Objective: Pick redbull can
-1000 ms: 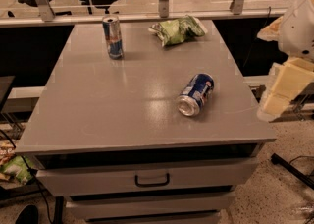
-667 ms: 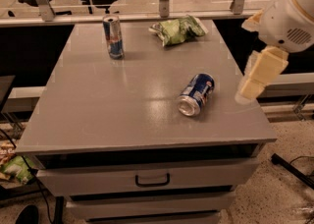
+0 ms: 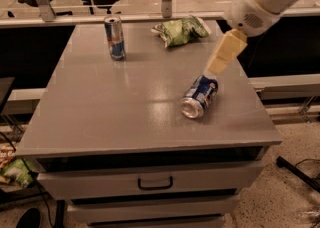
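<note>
The redbull can [image 3: 115, 37] stands upright at the back left of the grey table [image 3: 110, 107]. It is slim, blue and silver with a red mark. My gripper [image 3: 222, 58] hangs from the white arm at the right, above the table's right side and just over the far end of a dark-blue soda can [image 3: 199, 97] lying on its side. The gripper is far to the right of the redbull can and holds nothing that I can see.
A green snack bag [image 3: 181, 30] lies at the back middle of the table. Drawers [image 3: 155, 183] sit below the table front. Office chairs and a rail stand behind the table. A black stand foot is on the floor at right.
My arm and gripper have moved left and inward from beyond the table's right edge to over the lying soda can. The cans and bag have not moved.
</note>
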Controlling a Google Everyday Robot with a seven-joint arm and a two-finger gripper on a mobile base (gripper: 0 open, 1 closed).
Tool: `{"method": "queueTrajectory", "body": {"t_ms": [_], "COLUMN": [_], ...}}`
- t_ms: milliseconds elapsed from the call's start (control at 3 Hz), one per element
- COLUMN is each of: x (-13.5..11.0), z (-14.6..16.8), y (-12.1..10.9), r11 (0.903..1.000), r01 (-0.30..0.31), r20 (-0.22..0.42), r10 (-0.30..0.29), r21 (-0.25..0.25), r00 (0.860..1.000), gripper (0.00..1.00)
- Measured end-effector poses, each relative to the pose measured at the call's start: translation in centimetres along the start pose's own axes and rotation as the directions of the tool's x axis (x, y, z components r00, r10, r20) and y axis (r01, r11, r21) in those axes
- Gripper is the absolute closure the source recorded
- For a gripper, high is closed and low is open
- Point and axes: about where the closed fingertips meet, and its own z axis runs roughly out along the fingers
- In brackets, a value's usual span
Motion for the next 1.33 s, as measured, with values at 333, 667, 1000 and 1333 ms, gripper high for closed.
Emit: {"method": "queueTrajectory", "body": {"t_ms": [333, 667, 1000, 1333], "x": [-2.6, -5.6, -9.5, -13.6], "z": [2.6, 4.9, 8.1, 11.6], "y": [-2.5, -4.1, -5.6, -7.0], "r11": [0.9986, 0.9956, 0.9890, 0.9839], "r01": [-0.053, -0.093, -0.148, -0.178], "r20": [0.041, 0.092, 0.142, 0.172], "r10": [0.053, 0.094, 0.147, 0.177], "r21": [-0.001, -0.010, -0.007, -0.009], "r00": [0.998, 0.991, 0.979, 0.969], "gripper": [0.00, 0.00, 0.00, 0.00]}}
